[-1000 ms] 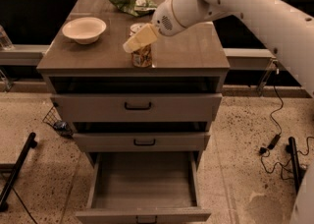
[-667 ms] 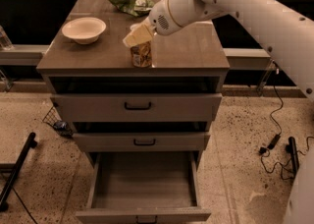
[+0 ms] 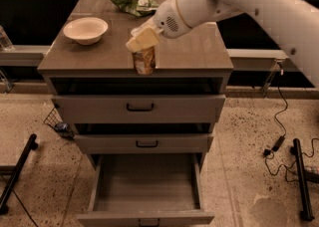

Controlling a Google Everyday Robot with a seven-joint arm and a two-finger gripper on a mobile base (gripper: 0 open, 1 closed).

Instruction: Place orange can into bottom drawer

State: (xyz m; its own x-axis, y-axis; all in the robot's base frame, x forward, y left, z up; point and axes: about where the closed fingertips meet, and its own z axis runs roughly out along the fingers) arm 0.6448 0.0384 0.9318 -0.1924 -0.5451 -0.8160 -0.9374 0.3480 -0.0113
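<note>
Claw [image 3: 142,40] directly atop upright orange-patterned drink can [image 3: 144,61] at desk [image 3: 199,54] front edge; pinching it. Open grey wood-grain bottom drawer [image 3: 144,186] straight below.

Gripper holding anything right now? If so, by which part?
Yes, the drink can, between its finger pads. The gripper sits over the top of the small orange-gold patterned drink can, which is held at the front edge of the grey wood-grain cabinet top.
</note>
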